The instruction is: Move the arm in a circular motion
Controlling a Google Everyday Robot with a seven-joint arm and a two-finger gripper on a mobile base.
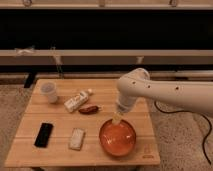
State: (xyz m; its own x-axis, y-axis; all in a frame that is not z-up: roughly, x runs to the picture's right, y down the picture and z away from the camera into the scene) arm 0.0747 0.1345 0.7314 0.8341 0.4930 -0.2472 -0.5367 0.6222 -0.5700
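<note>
The arm [165, 92] is glossy white with thick tubular segments and small dark dots. It reaches in from the right edge, bends at a rounded elbow above the table's right half and points down. Its narrow pale tip, the gripper [117, 119], hangs just above the far rim of an orange bowl [118, 137] at the table's front right.
The wooden table [60, 150] also carries a white cup [49, 92] at the back left, a white bottle [76, 101] lying on its side, a dark red object [89, 109], a black phone [43, 134] and a pale packet [76, 139]. A black cable [205, 135] lies on the floor at right.
</note>
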